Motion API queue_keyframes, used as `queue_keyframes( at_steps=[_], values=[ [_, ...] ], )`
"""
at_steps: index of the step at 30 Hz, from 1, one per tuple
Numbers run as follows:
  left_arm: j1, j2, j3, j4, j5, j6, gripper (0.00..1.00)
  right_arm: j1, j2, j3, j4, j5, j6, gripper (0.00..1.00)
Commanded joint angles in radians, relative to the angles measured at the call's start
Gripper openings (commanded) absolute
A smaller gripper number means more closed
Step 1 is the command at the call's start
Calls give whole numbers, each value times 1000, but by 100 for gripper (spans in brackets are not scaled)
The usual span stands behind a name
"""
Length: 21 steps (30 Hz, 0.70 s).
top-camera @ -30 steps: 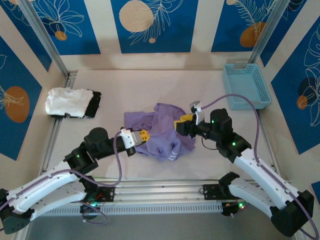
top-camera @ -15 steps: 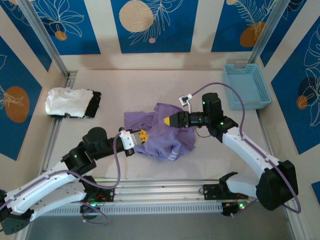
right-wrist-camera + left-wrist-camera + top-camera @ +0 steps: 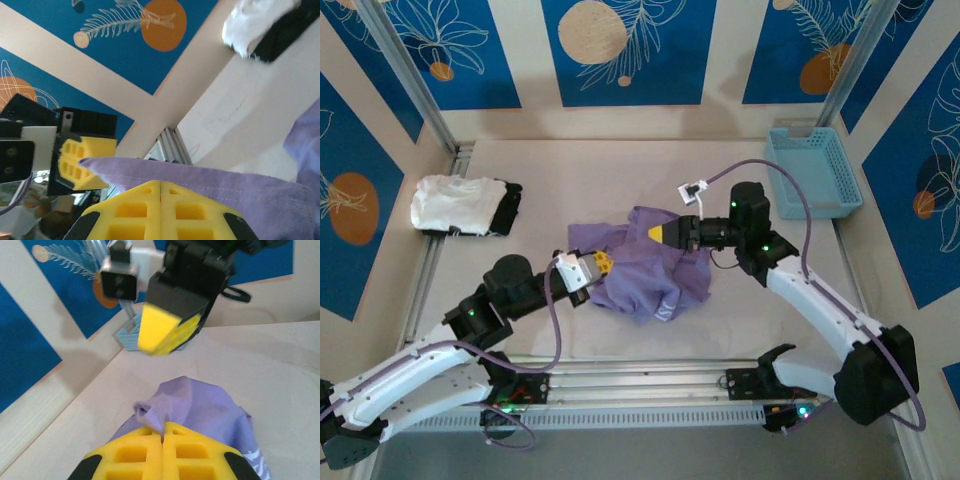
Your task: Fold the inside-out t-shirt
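The lavender t-shirt (image 3: 655, 275) is lying bunched in a heap at the middle of the table (image 3: 570, 170), nowhere near folded. The left gripper (image 3: 162, 435) is pressing its yellow fingers tight together on a small pinch of cloth at the heap's left edge. The right gripper (image 3: 160, 187) is shut on nothing in front of a hem, its fingers meeting with the stitched seam running across just behind them. The two arms are facing each other over the shirt. I'd judge they are only getting hold of it to pull it out flat; whether it needs turning right side out first, I can't tell. Spreading, smoothing and every fold are all waiting to be done. A white garment (image 3: 450, 205) and a black garment (image 3: 508, 208) are sitting folded at the far left, well apart from the shirt, and a blue basket (image 3: 815, 170) is standing at the far right.
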<state>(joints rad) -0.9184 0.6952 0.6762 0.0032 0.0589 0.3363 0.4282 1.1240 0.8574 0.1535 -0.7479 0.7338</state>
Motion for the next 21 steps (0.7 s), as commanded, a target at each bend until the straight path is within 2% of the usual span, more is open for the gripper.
queue_keyframes(
  at_steps=[1, 2, 4, 5, 7, 11, 13, 15, 18, 20, 21],
  values=[
    [9, 2, -15, 105, -106, -56, 0, -25, -49, 32, 59, 84, -81, 0],
    [13, 10, -14, 116, -104, -56, 0, -26, -53, 32, 51, 109, -99, 0],
    [15, 24, -8, 128, -65, -42, 0, -26, -35, 68, -74, 198, -148, 0],
    [15, 29, -4, 130, -47, -39, 0, -23, -15, 93, -144, 224, -166, 7],
    [16, 36, 6, 127, -10, -34, 0, -22, 37, 140, -276, 242, -179, 32],
    [15, 44, 16, 123, 24, -29, 0, -22, 119, 161, -351, 119, -147, 59],
    [16, 49, 16, 123, 25, -29, 0, -17, 154, 173, -388, 50, -131, 67],
    [16, 50, 13, 125, 24, -28, 0, -13, 174, 171, -420, 20, -131, 71],
    [16, 54, 10, 131, 25, -29, 0, -11, 203, 156, -398, -64, -103, 70],
    [16, 56, 11, 130, 22, -29, 0, -4, 219, 136, -325, -123, -51, 60],
    [16, 56, 10, 129, 21, -29, 0, 2, 230, 132, -296, -146, -31, 49]
  ],
)
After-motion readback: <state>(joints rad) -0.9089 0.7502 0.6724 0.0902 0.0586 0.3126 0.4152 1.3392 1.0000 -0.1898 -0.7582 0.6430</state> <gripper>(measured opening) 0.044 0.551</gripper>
